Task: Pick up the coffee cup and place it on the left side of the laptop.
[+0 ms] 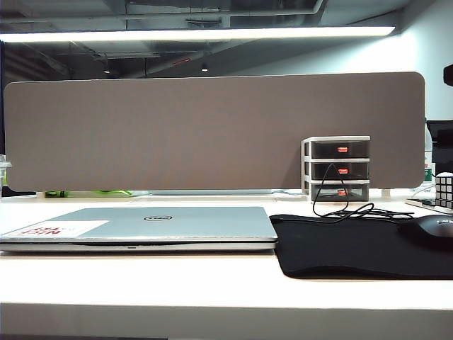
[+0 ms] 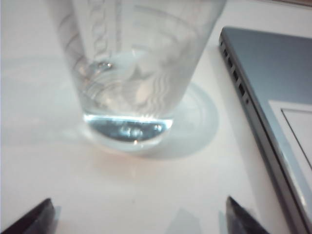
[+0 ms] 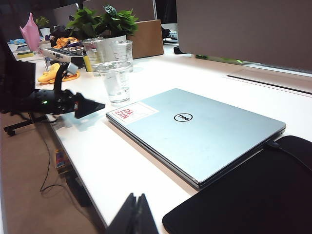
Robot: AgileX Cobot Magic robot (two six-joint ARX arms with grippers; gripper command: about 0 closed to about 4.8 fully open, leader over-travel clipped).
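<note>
The coffee cup (image 2: 131, 73), clear plastic with a faint printed pattern, stands upright on the white table close in front of my left gripper (image 2: 139, 217). That gripper is open: its two dark fingertips sit wide apart, short of the cup and touching nothing. The silver laptop (image 2: 273, 83) lies shut just beside the cup. In the right wrist view the cup (image 3: 116, 80) stands past the laptop's (image 3: 195, 131) sticker corner, with one left finger (image 3: 90, 106) pointing at it. My right gripper (image 3: 136, 200) is shut and empty over the table's near edge. The exterior view shows the laptop (image 1: 141, 227) but no gripper.
A black mouse mat (image 1: 354, 248) with a mouse (image 1: 432, 230) lies right of the laptop, a small drawer unit (image 1: 338, 168) behind it. Two more clear cups (image 3: 109, 48), a potted plant (image 3: 105, 19) and a cardboard box (image 3: 146, 39) stand beyond the coffee cup.
</note>
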